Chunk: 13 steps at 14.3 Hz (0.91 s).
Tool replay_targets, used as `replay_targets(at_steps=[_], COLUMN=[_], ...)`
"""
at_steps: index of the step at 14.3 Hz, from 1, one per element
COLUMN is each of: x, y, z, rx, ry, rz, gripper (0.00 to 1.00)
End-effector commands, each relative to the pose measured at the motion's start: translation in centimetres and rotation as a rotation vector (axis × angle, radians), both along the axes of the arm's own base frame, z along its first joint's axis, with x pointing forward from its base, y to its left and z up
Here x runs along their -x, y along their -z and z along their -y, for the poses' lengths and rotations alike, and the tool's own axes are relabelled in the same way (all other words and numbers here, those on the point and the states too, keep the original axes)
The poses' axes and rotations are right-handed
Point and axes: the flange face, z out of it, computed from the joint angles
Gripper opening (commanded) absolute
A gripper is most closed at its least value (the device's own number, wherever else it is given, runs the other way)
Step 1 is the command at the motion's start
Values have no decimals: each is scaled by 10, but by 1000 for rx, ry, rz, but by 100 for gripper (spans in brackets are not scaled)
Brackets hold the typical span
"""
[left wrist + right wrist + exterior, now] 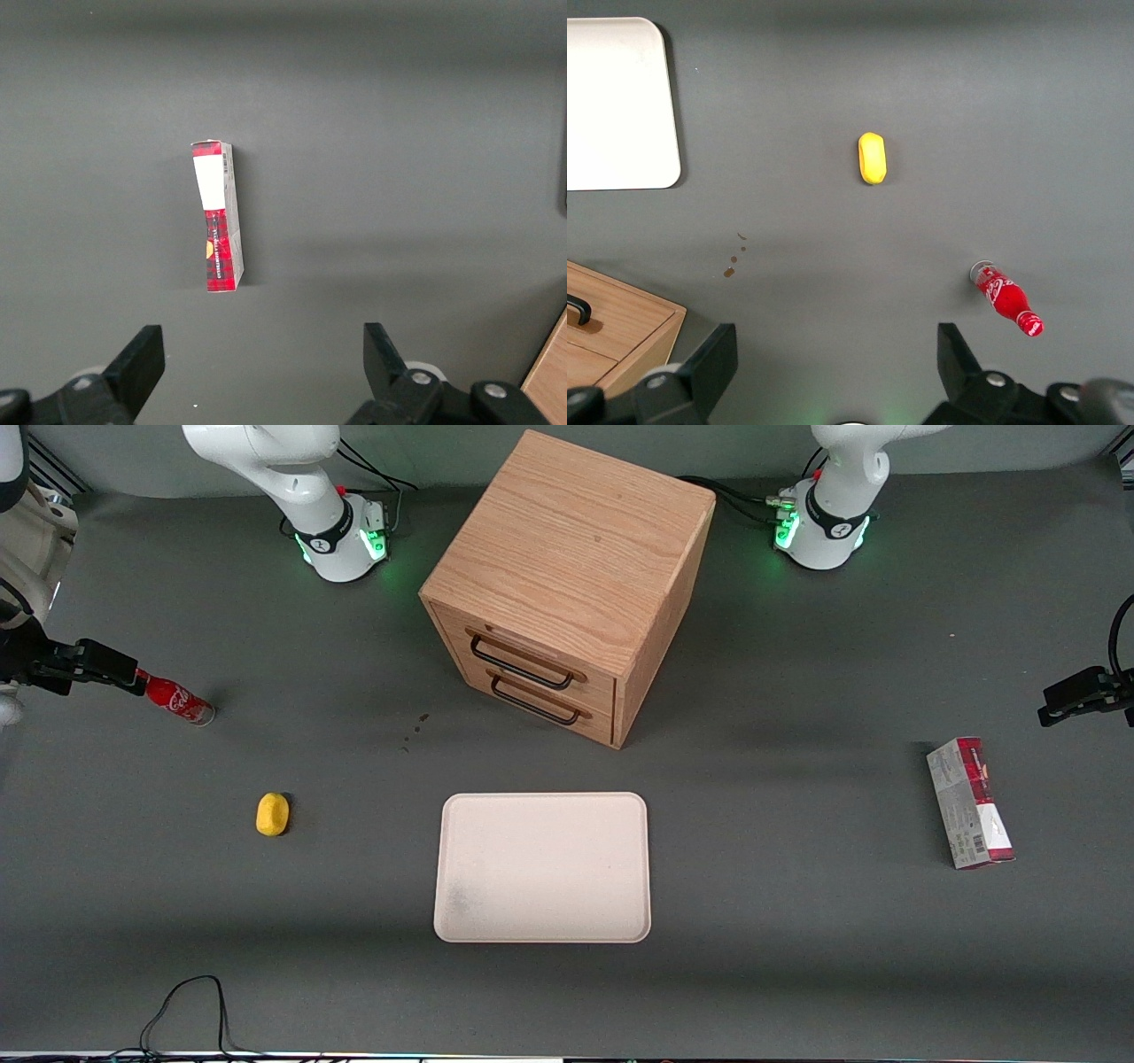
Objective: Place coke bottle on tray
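- I have my right gripper (836, 376), fingers spread wide, high above bare grey mat near the small red coke bottle (178, 700).
- A small yellow oval lump (273, 814) lies between bottle and flat cream-white tray (542, 866).
- The wooden two-drawer cabinet (567, 584) stands farther from the camera than the tray, apart from it.
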Motion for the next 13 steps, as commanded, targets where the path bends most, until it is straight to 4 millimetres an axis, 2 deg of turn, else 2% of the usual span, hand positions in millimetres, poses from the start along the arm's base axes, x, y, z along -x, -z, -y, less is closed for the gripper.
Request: replay_targets(at_steps=[1,5,7,9,11,13], x=[3,3,12,30,58,91], y=[-3,-1,-7,-19,-22,-21], z=[1,1,10,40,75,101], rx=[12,11,11,5,-11,2], ry=[-22,-23,-13,-5,8,5], rz=[3,-5,-14,-5,0,15], gripper=[100,100,100,100,100,100])
